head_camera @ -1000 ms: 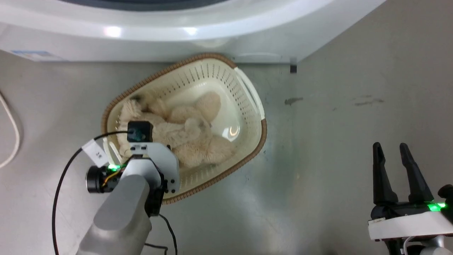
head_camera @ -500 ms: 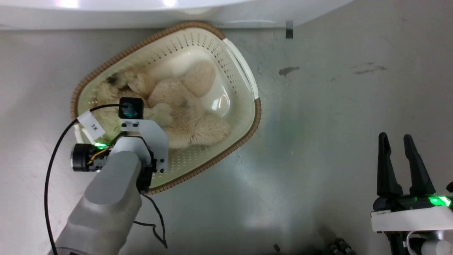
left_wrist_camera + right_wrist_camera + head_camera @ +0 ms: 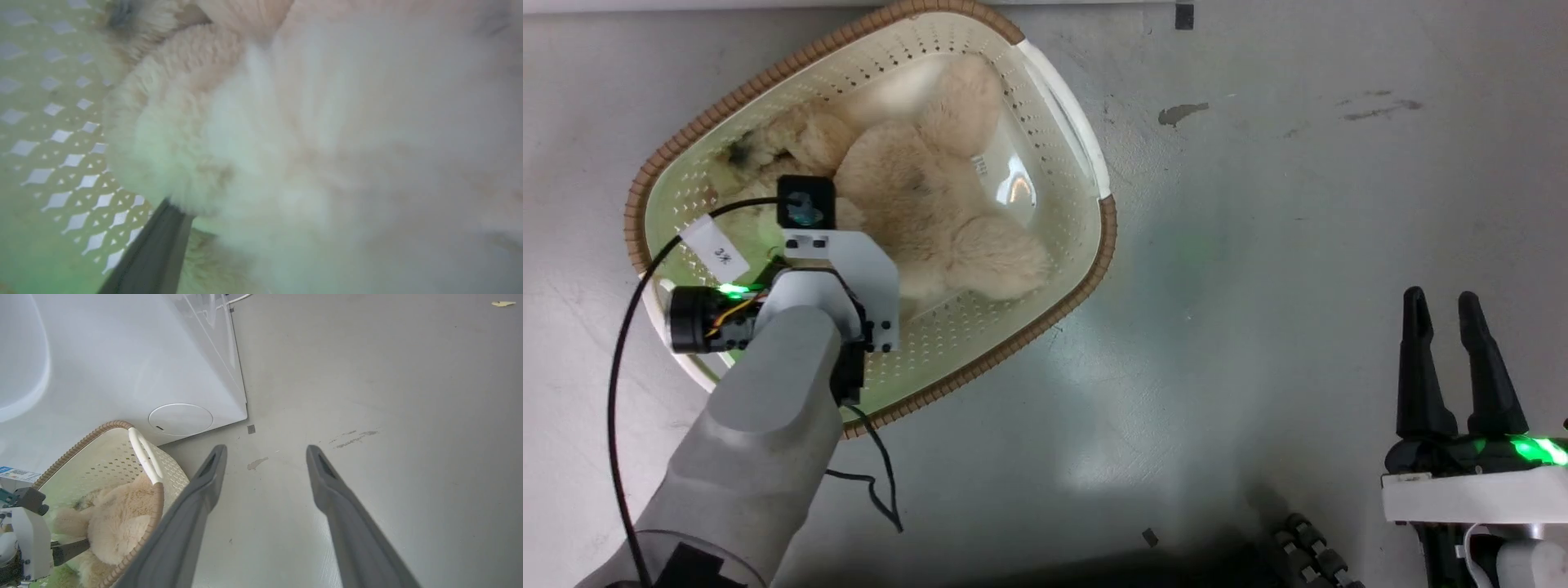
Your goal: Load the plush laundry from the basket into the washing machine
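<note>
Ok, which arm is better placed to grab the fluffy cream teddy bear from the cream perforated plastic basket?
Left. The left gripper is open inside the basket, against the teddy bear; the right gripper hangs open over grey floor.

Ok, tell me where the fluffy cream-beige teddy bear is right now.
The fluffy cream-beige teddy bear lies inside the cream perforated plastic basket, upper left in the head view, on the floor before the white washing machine.

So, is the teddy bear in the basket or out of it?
In: the teddy bear lies on the bottom of the basket, within its brown rim.
</note>
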